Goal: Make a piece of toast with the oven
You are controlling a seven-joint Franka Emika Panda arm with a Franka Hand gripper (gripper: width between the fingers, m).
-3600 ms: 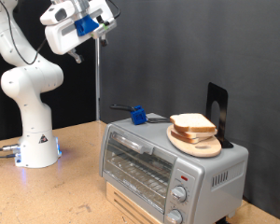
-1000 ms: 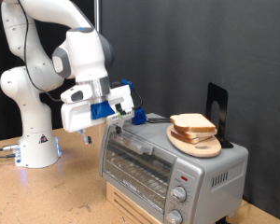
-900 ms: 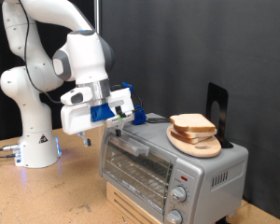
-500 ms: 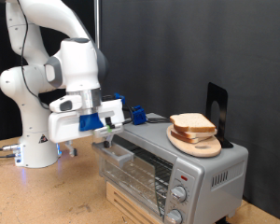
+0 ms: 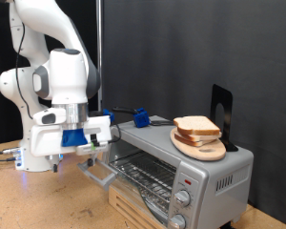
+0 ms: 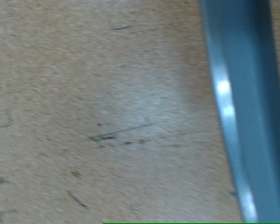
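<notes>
The silver oven [image 5: 217, 174] stands at the exterior view's lower right. Its glass door [image 5: 107, 173] is swung about halfway down, still slanted, and the wire rack [image 5: 149, 175] shows inside. Two pale slices of bread with tan crusts [image 5: 196, 125] lie stacked on a round wooden board [image 5: 202, 146] on the oven's top; I cannot tell which is the piece of toast. My gripper [image 5: 97, 153] is low at the door's outer edge by the handle bar, its fingers spread open. The wrist view shows only tabletop and a grey-blue bar [image 6: 238, 103]; no fingers show there.
A blue tool with a dark handle [image 5: 140, 118] lies on the oven's top at the back. A black stand [image 5: 222, 113] rises behind the board. The oven sits on a wooden box [image 5: 133, 212]. The arm's white base [image 5: 40, 151] stands on the wooden table at the exterior view's left.
The arm came down from high up to the oven's front. Over the last second the gripper moved down and to the exterior view's left, and the door swung open with it.
</notes>
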